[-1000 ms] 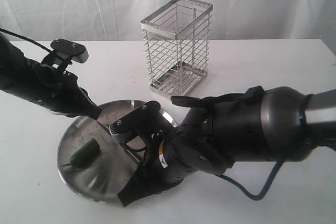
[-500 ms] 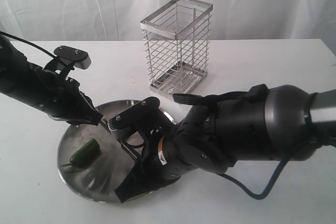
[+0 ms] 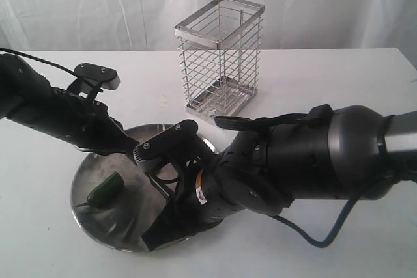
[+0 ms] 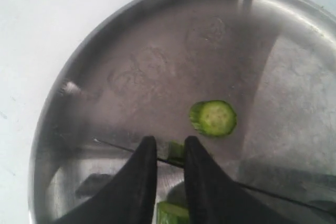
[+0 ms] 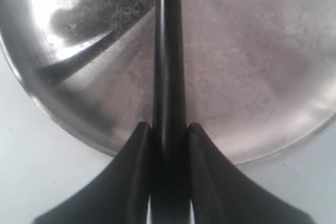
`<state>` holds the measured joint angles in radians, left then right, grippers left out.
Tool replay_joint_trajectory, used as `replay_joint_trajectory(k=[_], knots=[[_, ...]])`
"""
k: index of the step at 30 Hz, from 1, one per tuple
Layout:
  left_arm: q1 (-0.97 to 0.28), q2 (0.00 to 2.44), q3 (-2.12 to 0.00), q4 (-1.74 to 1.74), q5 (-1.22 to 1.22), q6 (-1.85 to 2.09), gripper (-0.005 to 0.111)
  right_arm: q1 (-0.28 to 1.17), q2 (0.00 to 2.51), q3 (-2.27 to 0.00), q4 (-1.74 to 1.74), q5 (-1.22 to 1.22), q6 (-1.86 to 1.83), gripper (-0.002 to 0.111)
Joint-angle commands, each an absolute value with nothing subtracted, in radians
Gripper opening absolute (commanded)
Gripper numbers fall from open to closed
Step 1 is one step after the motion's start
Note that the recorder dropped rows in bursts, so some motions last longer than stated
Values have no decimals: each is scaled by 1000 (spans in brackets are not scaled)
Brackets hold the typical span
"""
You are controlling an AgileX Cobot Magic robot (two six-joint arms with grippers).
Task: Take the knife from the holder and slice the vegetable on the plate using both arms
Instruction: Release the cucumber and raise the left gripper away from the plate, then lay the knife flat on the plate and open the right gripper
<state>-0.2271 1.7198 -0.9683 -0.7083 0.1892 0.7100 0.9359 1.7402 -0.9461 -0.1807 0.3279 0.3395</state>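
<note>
The exterior camera looked down from the front, fairly near, across the white table toward a white curtain. Both wrist cameras pointed steeply down, very close to the plate, which all three views shared.

I'm looking at a dull silver-grey plate with cloudy reflections on a plain white table. The vegetable on it reads glossy dark green. Through my left wrist camera there's a round slice, pale green inside with a darker green rim. My right gripper is solid black, and so is the knife handle between its fingers. The holder is bright silver wire, ruled in thin horizontal lines. Behind hangs a white curtain.
</note>
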Motion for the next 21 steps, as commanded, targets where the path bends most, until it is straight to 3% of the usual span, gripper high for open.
replay_joint_trajectory(k=[1, 5, 13, 21], knots=[[-262, 1775, -967, -727, 107, 716, 25, 927, 1727, -946, -180, 312, 345, 0], [-292, 1790, -986, -727, -24, 712, 25, 927, 1727, -946, -180, 319, 345, 0], [-292, 1688, -1100, -727, 123, 705, 25, 927, 1727, -946, -180, 323, 345, 0], [-292, 1488, -1023, -727, 127, 644, 25, 894, 1727, -946, -189, 293, 345, 0]])
